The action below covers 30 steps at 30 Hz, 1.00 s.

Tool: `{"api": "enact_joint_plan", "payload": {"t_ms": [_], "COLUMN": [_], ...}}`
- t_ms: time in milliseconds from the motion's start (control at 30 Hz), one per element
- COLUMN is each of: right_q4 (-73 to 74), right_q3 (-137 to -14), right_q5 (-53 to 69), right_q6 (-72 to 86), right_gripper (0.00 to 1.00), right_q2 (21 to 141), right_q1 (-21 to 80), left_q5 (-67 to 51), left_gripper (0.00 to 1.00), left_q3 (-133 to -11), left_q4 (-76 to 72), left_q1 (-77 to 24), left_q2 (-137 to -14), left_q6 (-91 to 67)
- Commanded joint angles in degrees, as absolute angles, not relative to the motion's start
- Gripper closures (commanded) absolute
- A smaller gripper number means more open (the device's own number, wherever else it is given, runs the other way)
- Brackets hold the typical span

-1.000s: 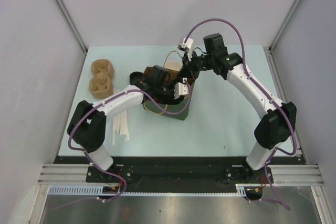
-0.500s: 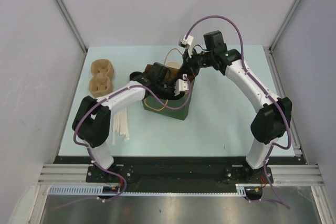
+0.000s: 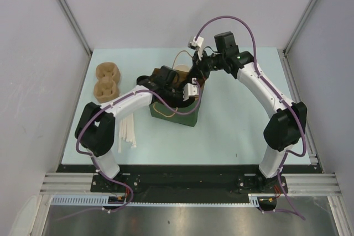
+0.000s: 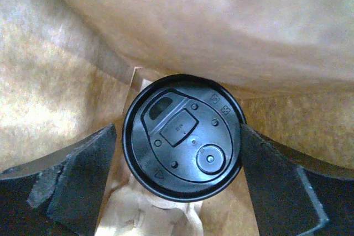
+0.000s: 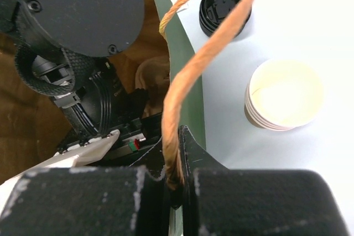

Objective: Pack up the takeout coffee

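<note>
The takeout coffee (image 4: 182, 136) shows from above in the left wrist view: a black lid on a cup, standing deep inside the bag on crumpled brown paper. My left gripper (image 4: 178, 153) reaches down into the green bag (image 3: 178, 115), fingers (image 4: 83, 175) either side of the lid. The right finger is at the lid's edge and a thin gap shows on the left, so it reads as open. My right gripper (image 5: 177, 186) is shut on the bag's tan twine handle (image 5: 204, 48) at the bag's green rim (image 5: 185, 70) and holds it up. In the top view the cup is hidden.
A stack of nested tan cups (image 5: 285, 95) and a loose black lid (image 5: 224, 6) sit on the table behind the bag. Two brown pulp cup carriers (image 3: 107, 81) lie at the far left. White stir sticks (image 3: 127, 128) lie left of the bag.
The right arm has barely moved with the handle, and the bag is where it was. The left gripper has opened a little wider in the bag. Little moved in the last half second.
</note>
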<state>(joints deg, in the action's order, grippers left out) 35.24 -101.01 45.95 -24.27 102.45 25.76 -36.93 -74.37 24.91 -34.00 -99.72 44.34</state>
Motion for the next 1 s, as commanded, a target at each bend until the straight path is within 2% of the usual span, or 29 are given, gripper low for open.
{"api": "enact_joint_plan", "payload": {"t_ms": [0,233,467,967], "right_q4": [39.9,39.9,37.2,39.5], "right_q3": [-102.8,-103.4,-101.9,-102.2], "right_q5": [49.6,48.9,41.1,40.8], "right_q6": [-23.4,-22.4,-21.8,-25.4], "right_gripper": [1.0,1.0,1.0,1.0], "right_q2": [102.4,102.1,100.3,99.8], "right_q1": [26.5,26.6,27.5,27.7], "left_q5": [-32.0,-31.5,-31.6,-34.9], "left_gripper": [0.02,0.0,0.01,0.0], "left_q3": [-74.9,-73.7,-72.8,-77.7], "left_q4": [24.1,22.4,20.0,25.2], "left_q1": [-32.8,-33.8,-33.8,-33.8], "left_q2": [-96.8,-94.1,-91.3,-87.9], "left_q6": [41.2,41.0,39.6,38.8]}}
